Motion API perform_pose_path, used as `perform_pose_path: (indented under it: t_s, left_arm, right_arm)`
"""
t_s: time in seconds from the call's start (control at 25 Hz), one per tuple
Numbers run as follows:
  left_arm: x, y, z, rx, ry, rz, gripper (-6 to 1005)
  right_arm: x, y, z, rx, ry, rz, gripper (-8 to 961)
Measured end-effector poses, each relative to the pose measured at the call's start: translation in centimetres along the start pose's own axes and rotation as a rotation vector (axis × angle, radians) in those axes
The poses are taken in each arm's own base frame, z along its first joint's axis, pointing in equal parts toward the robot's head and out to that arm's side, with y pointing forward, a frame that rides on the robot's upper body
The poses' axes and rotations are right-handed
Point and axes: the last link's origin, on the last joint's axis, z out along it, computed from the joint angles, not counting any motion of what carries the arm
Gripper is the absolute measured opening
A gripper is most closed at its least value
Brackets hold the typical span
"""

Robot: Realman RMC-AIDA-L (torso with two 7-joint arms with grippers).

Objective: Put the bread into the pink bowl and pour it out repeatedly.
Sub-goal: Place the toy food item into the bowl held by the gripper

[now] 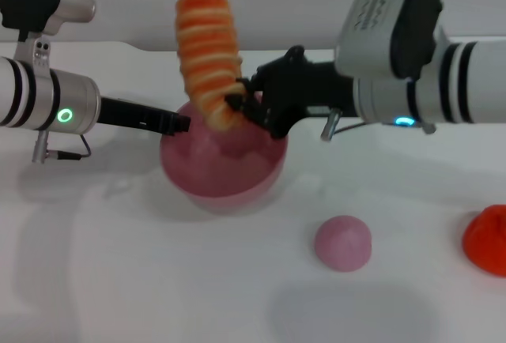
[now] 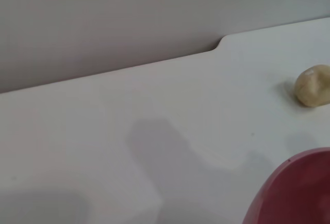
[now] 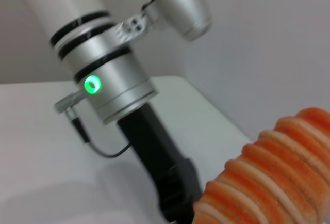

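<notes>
Our right gripper [image 1: 237,99] is clamped on the lower end of the bread [image 1: 209,58], which stands nearly upright above the pink bowl [image 1: 223,171], its bottom tip just over the bowl's far rim. Our left gripper [image 1: 180,123] sits at the bowl's left rim; we cannot tell whether it grips the rim. To do this well, we judge we should lower the loaf toward the bowl's middle and tilt it flat before letting go, since it spans roughly the bowl's width.

Orange-and-cream striped bread [image 1: 209,57] stands upright, its lower end above the pink bowl [image 1: 223,171]
</notes>
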Motion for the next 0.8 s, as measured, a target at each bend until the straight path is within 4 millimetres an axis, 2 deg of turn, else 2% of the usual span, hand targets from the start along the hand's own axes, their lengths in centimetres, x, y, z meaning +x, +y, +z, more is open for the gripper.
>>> perform_pose_path:
  t_s: [0.16, 0.68, 0.8]
  left_arm:
    - [0.5, 0.2, 0.1, -0.004, 0.003, 0.007, 47]
    - [1.2, 0.4, 0.0, -0.005, 0.012, 0.017, 47]
    - [1.2, 0.3, 0.0, -0.003, 0.014, 0.018, 47]
  right_arm:
    - [0.8, 0.4, 0.6, -0.025, 0.010, 0.024, 148]
    - [1.8, 0.7, 0.9, -0.041, 0.037, 0.027, 162]
    - [1.9, 0.6, 0.8, -0.039, 0.036, 0.024, 369]
